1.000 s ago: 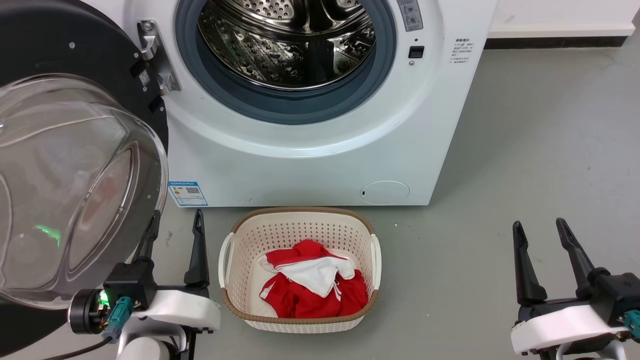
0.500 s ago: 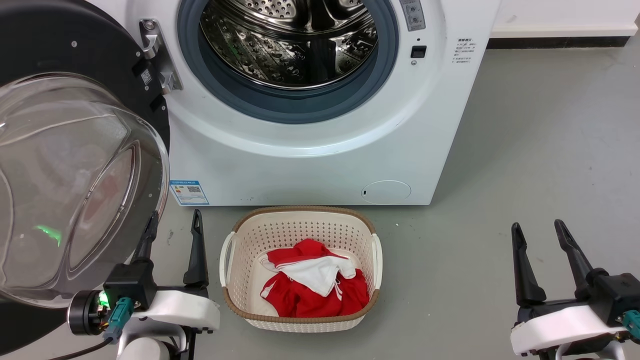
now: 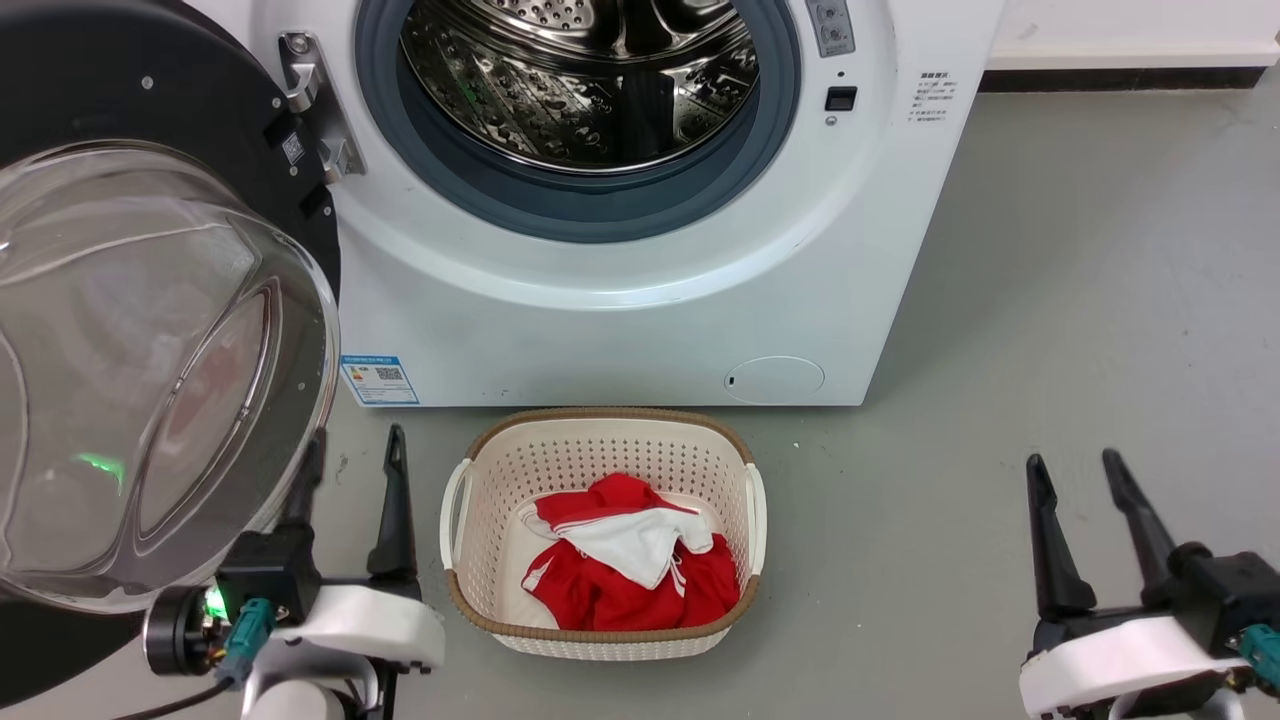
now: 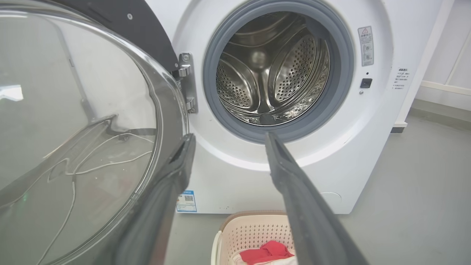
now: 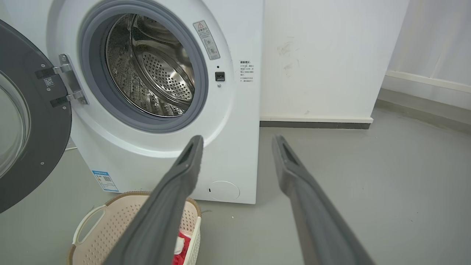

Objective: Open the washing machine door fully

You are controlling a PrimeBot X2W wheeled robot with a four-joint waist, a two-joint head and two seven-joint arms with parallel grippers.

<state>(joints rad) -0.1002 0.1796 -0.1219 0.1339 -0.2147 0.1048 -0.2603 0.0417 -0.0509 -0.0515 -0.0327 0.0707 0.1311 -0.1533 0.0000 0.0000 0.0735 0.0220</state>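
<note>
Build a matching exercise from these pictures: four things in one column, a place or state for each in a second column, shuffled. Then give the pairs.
Column one
1. washing machine door
2. basket
3. red and white clothes
4. right gripper

Column two
a. open, holding nothing, above the bare floor
b. swung open on its hinge
c. lying inside the basket
d. standing on the floor just in front of the washer

Pairs: 1-b, 2-d, 3-c, 4-a
</note>
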